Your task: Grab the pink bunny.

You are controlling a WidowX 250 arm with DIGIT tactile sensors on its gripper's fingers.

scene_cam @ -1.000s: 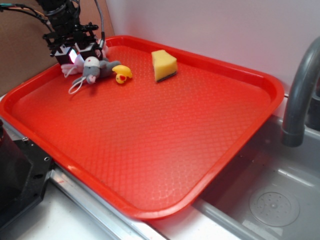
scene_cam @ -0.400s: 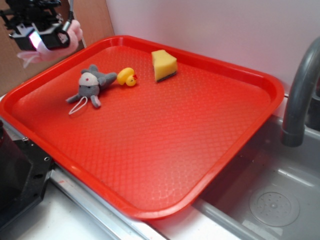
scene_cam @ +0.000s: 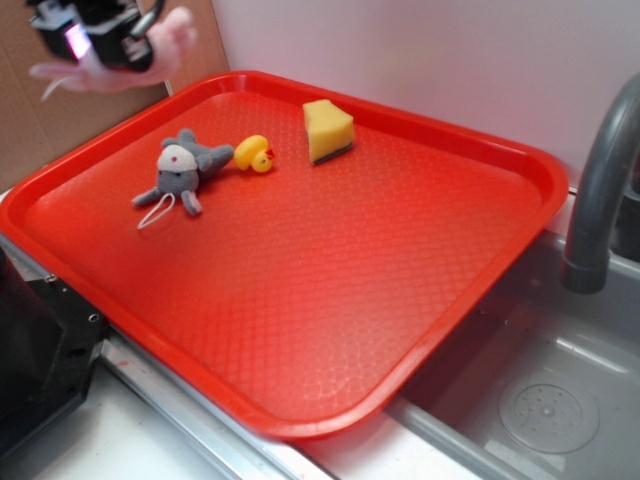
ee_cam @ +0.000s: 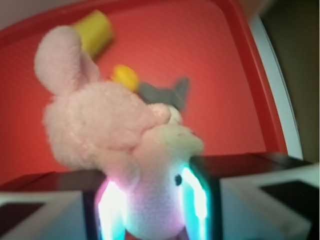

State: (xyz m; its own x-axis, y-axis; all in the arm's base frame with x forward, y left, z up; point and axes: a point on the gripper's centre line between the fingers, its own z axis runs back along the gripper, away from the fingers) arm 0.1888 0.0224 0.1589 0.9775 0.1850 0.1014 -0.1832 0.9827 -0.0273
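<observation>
The gripper (scene_cam: 100, 45) hangs in the air at about ten o'clock in the exterior view, above the far-left corner of the red tray (scene_cam: 470, 300), and it is clenched around the pink bunny (scene_cam: 165, 40), which it holds clear of the tray surface. In that view the bunny shows as a blurred pale pink mass to the right of the black gripper body, with a limb or ear trailing out to the left. The wrist view gives the closer look: the pink bunny (ee_cam: 110, 135) is pinched between the two fingers (ee_cam: 200, 200), whose inner faces glow white and cyan against the plush (the head is squeezed narrow there), while one leg stands up toward eleven o'clock. Down on the tray, the grey plush mouse (scene_cam: 180, 172) lies on its back near the nine o'clock side, its white loop of cord resting on the red surface. The yellow rubber duck (scene_cam: 255, 153) sits just beside the mouse, at its two o'clock, very close to it. The yellow sponge wedge (scene_cam: 328, 128) stands apart from both, toward twelve o'clock near the far rim. A grey faucet (scene_cam: 600, 190) rises at three o'clock over the sink (scene_cam: 540, 400).
</observation>
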